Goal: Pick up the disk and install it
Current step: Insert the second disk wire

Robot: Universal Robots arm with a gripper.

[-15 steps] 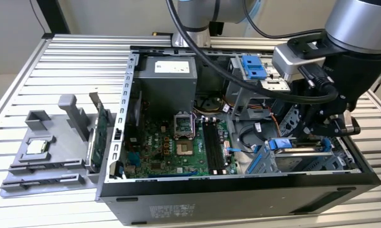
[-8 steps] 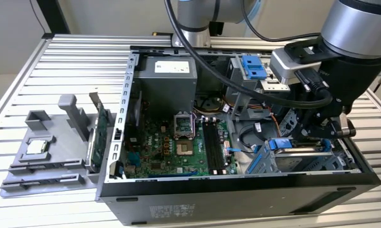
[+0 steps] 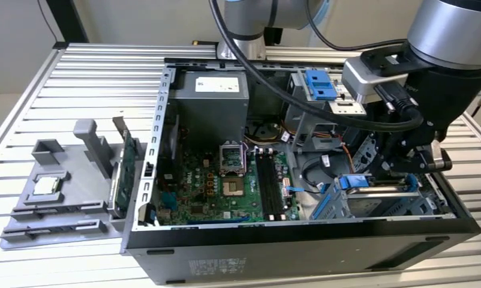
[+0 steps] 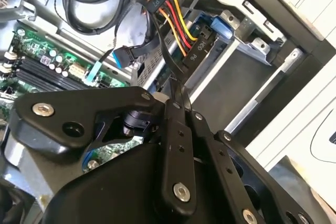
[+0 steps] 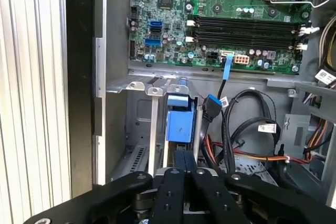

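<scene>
The disk [image 3: 369,187] sits edge-on in the drive cage at the case's front corner, on the exterior view's right. Its blue carrier end [image 5: 178,124] stands between the cage's metal rails, and a thin silver edge shows behind the blue in the exterior view. My gripper [image 3: 394,174] reaches down into the case directly over the cage. Its two fingers are pressed together, with the tips [image 5: 184,155] right at the blue carrier end. In the second wrist view the gripper [image 4: 176,88] points at the cables beside the cage. Whether the tips touch the carrier cannot be told.
The motherboard [image 3: 216,186] covers part of the case floor, with memory slots [image 5: 247,30] close to the cage. Cable bundles [image 5: 247,129] hang beside the gripper. A blue latch [image 3: 321,84] sits in the upper bay. A grey fixture [image 3: 65,186] outside the case holds a processor chip [image 3: 48,186].
</scene>
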